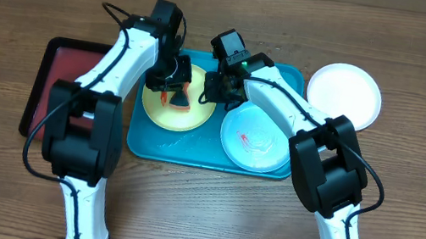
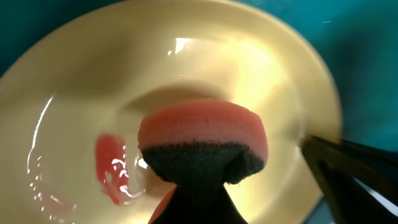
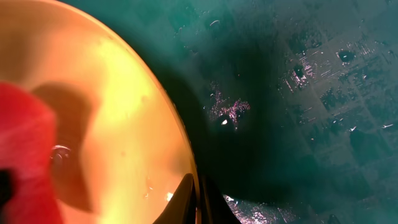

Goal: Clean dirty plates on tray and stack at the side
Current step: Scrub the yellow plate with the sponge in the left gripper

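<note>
**Sponge on the yellow plate, other arm pinching its rim**

The blue tray point(image 1: 140, 147) sits mid-table with two plates on it. The yellow plate point(image 1: 158, 111) lies in its left half and the mint plate point(image 1: 237, 128) in its right half, the two just beside each other. The mint plate carries red smears near its middle. The white plate point(image 1: 344, 93) rests on the bare table off the tray's right end, near its far corner. A dark red tray point(image 1: 47, 85) lies to the left of the blue one.

The left gripper point(image 1: 176, 90) is closed on a sponge point(image 2: 202, 134), pink-red foam over a black scrubbing layer, held down into the yellow plate. A red smear point(image 2: 109, 158) and streaks of water show on the plate's floor beside the sponge.

The right gripper point(image 3: 196, 199) is closed at the yellow plate's right rim, its thin fingers pinched on the edge. Beyond that rim the tray floor is wet, with beads of water.
</note>
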Robot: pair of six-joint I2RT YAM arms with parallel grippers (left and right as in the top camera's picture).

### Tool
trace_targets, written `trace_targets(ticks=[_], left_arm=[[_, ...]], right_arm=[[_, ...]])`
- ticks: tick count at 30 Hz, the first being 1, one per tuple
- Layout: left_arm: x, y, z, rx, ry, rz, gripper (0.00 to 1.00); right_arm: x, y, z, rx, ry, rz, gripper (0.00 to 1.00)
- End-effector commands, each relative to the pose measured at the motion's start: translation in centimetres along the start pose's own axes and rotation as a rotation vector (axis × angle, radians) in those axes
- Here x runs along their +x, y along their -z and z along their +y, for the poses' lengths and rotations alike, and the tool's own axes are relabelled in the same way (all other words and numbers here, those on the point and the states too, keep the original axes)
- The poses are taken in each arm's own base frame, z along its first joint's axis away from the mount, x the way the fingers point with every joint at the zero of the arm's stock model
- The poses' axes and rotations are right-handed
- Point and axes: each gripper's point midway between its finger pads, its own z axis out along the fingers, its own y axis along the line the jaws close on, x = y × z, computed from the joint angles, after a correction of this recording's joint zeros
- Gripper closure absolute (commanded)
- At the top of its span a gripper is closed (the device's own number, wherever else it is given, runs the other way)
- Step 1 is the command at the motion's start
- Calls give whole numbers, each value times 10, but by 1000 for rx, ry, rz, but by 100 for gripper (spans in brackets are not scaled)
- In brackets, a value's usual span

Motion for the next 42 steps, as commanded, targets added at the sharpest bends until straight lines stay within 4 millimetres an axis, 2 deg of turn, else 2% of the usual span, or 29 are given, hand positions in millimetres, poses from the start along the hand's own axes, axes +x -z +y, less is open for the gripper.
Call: trace_targets(ticks=[1,3,9,14,16,19,23,25,28,32,35,38,42], left_arm=[[-3,-20,20,-94,20,3,96],[-6,-22,33,-166,19,-14,96],[-16,-9,75,-415,8,-85,96],[-21,1,83,-478,4,-111,96],[-25,4,78,-460,6,-120,96],[-26,2,57,-350,6,-103,96],[-16,-10,6,-55,16,-28,96],[-18,-14,-11,37,39,-21,96],[-20,-22,-20,67,52,-24,96],[-11,-38,-22,50,44,16,96],[-5,-48,-16,27,23,44,96],[-8,-47,15,-122,32,22,96],[-11,-33,61,-348,45,-10,96]], right_arm=[[13,-10,-8,30,4,38,96],[13,-10,-8,31,4,39,96],[14,-10,-8,33,3,42,96],[14,-10,-8,32,3,42,96],[14,-10,-8,32,3,42,96],[14,-10,-8,33,3,42,96],[12,-10,-7,29,4,35,96],[11,-11,-7,27,5,29,96],[10,-11,-7,25,6,26,96],[11,-11,-7,26,5,29,96],[11,-11,-7,26,5,28,96],[11,-11,-7,27,5,31,96],[12,-10,-7,28,5,32,96]])
